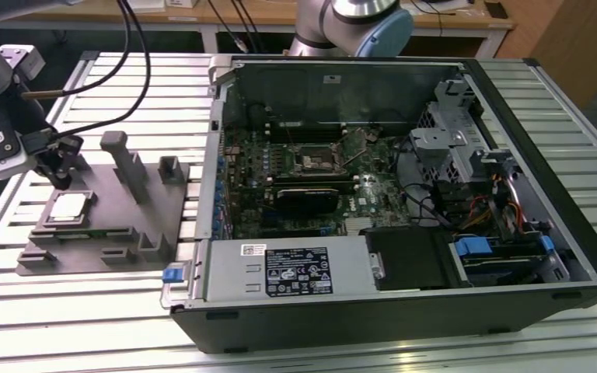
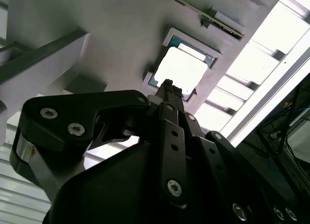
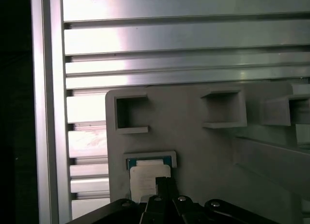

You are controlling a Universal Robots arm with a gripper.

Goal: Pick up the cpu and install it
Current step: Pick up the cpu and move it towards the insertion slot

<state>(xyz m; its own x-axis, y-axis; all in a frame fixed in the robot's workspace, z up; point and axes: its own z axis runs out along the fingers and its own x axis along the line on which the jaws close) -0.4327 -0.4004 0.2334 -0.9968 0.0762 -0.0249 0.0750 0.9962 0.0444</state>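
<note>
While the gripper (image 1: 60, 177) hangs over the grey plastic holder (image 1: 106, 214) at the exterior view's left, its jaws sit together with nothing between them. They come to one narrow black tip in both wrist views (image 2: 169, 86) (image 3: 164, 181).

The cpu (image 1: 71, 206) lies flat in a square recess of the holder, silvery top up, just below the tip. In the second wrist view the chip (image 2: 181, 69) glares white, so its surface detail is lost, and the tip overlaps its near edge. In the first wrist view the gripper's body covers the near part of the chip (image 3: 143, 178). The tip hovers above the metal without touching it.

The holder (image 3: 193, 151) rests on a slatted aluminium table (image 1: 122, 311). Its upright blocks and open pockets are partly cut off in the wrist views. Black cables (image 1: 122, 54) loop from above down to the wrist, whose upper part runs out of the picture.

Well apart, toward the exterior view's right, an open computer case (image 1: 547, 140) lies on its side. The black socket frame (image 1: 315, 161) on its board is too small to show whether anything sits inside. A second arm's base (image 1: 350, 23) stands behind the case, cut off above.
</note>
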